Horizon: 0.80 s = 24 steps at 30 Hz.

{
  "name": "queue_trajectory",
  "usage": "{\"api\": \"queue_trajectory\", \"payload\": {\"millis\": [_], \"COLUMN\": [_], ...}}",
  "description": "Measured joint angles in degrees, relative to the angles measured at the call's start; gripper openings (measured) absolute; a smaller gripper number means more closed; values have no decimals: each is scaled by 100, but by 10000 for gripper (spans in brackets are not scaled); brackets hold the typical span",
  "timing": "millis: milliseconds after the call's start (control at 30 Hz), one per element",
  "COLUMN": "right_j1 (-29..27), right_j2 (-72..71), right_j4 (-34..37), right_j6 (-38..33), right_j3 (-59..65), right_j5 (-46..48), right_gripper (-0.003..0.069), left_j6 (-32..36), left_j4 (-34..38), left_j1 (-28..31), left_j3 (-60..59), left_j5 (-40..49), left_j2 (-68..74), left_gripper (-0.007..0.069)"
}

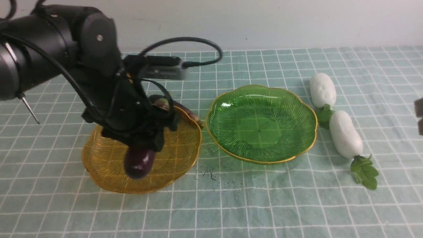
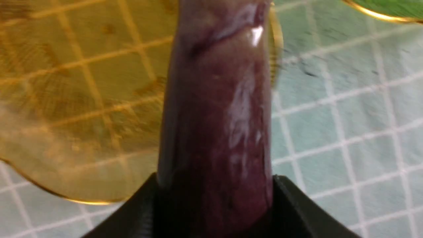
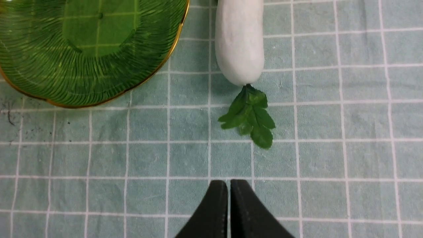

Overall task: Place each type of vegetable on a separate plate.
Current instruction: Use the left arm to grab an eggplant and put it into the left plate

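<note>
left hand (image 1: 142, 142) grips the glossy dark purple eggplant (image 1: 139, 162) over the ribbed amber-yellow plastic plate (image 1: 99, 175), lower left of frame. right hand (image 3: 228, 211) is pinched closed, empty. next, i'd say: lower it, let go, then the plump white leafy radish (image 1: 345, 134) at right needs the ribbed green plastic plate (image 1: 297, 145).

Front view: left arm (image 1: 66, 49) covers the far side of the amber plate (image 1: 105, 165) and most of the rear eggplant (image 1: 188, 114); upper length of held eggplant (image 1: 138, 162) hidden inside left gripper (image 1: 142, 143); right gripper (image 1: 419, 117) cut by frame edge. Left wrist view blurred. Right wrist view crops near radish (image 3: 239, 43) and green plate (image 3: 99, 76).
</note>
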<state>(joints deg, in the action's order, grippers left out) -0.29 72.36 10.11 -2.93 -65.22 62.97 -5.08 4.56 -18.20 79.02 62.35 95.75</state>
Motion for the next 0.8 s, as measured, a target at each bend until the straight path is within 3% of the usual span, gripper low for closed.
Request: {"api": "queue_trajectory", "payload": {"millis": [100, 233, 500, 633, 800], "right_j1": [6, 10, 10, 10, 10], "right_j2": [728, 2053, 3405, 3954, 4502], "right_j4": [48, 61, 61, 67, 72], "right_j6": [-217, -399, -251, -215, -210], "right_j3": [-406, -1156, -1979, -2293, -2575], "right_j5": [-96, -146, -153, -158, -150], "right_gripper": [76, 265, 550, 641, 654], "left_j6": [578, 1567, 1929, 1830, 1469], "left_j4": [61, 135, 57, -254, -513], "left_j1": [513, 725, 725, 725, 725], "left_j3": [0, -6, -6, 2, 219], "left_j5": [-119, -463, -985, -968, -658], "left_j2": [327, 919, 1331, 1345, 1345], "left_gripper": [350, 350, 370, 519, 640]}}
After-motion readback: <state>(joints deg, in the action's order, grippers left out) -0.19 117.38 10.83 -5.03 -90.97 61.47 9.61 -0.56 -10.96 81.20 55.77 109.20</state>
